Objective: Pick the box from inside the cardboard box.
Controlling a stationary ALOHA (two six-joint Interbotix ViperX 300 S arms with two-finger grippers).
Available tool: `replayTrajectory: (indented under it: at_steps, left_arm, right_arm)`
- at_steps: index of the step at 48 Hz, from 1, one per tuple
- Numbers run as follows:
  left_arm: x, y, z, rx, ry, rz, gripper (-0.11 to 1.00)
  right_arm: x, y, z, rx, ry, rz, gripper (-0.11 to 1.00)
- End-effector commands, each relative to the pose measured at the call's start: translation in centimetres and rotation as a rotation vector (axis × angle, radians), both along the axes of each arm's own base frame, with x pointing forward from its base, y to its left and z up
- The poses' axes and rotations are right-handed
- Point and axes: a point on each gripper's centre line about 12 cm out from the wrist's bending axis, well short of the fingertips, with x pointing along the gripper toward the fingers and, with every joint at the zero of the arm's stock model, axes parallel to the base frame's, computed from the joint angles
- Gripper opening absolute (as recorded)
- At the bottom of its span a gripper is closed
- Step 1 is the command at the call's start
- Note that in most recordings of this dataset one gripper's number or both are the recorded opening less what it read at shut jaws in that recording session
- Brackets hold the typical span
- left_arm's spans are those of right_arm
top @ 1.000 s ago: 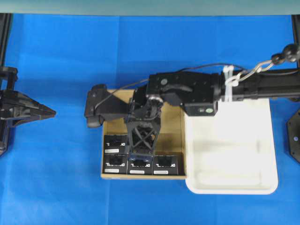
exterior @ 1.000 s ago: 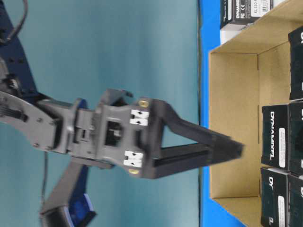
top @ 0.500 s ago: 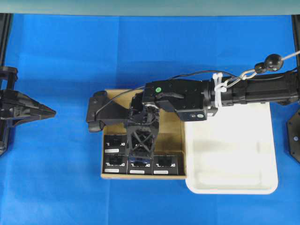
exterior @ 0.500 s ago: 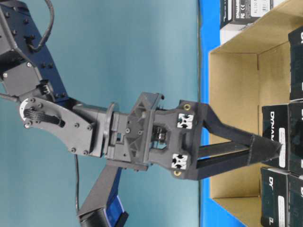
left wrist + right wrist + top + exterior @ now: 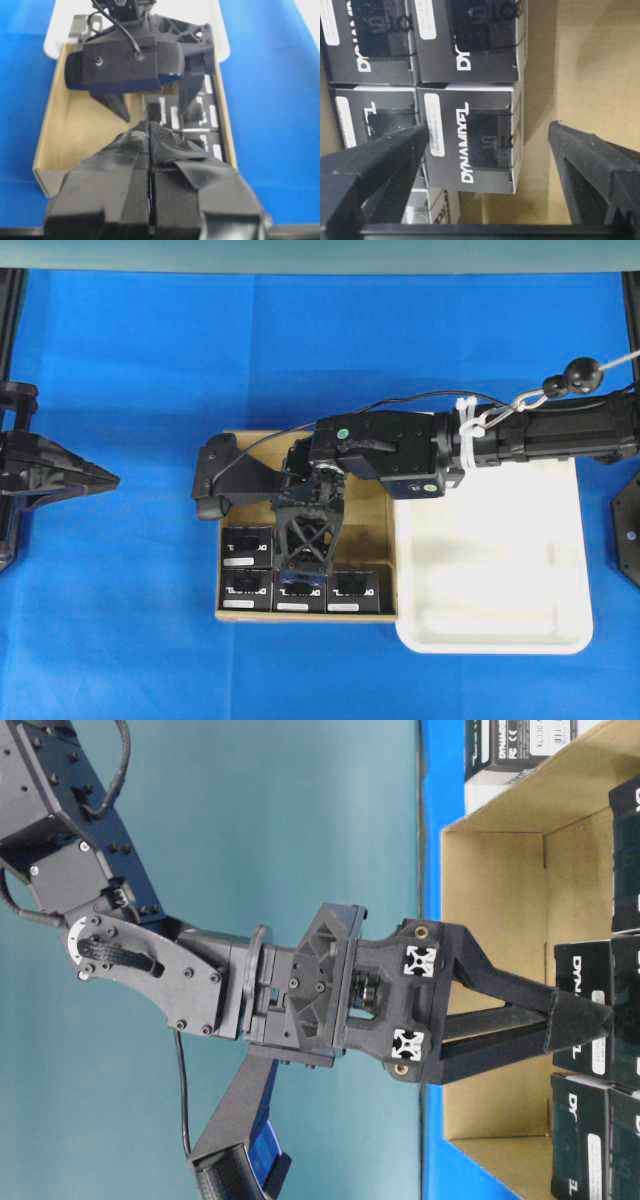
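blue cloth surrounds the cardboard box (image 5: pixel 375 530), where the right gripper (image 5: pixel 485 150) hangs spread wide around the box (image 5: pixel 470 142), likely light and stiff, best pinched on opposite side faces.

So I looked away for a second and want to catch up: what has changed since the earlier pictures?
The right gripper has come down into the cardboard box, its open fingers now straddling one black box without closing on it. Nothing was taken hold of or let go. The left gripper, shut, the other black boxes and the white tray stayed as they were.
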Motion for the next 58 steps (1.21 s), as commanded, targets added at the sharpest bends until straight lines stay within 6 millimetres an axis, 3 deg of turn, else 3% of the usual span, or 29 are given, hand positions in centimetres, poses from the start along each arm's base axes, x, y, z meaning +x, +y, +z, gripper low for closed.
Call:
replayTrajectory:
  at_steps: [1,58]
  left_arm:
    - [0.2,0.0,1.2,-0.001,-0.032,-0.001,-0.07]
    - [0.2,0.0,1.2,-0.002,-0.035,-0.001,-0.07]
  right_arm:
    - [-0.1,-0.3,-0.4,-0.003,0.004,-0.008,1.0]
    - [-1.9,-7.1,-0.9,-0.048,0.012,-0.085,1.0]
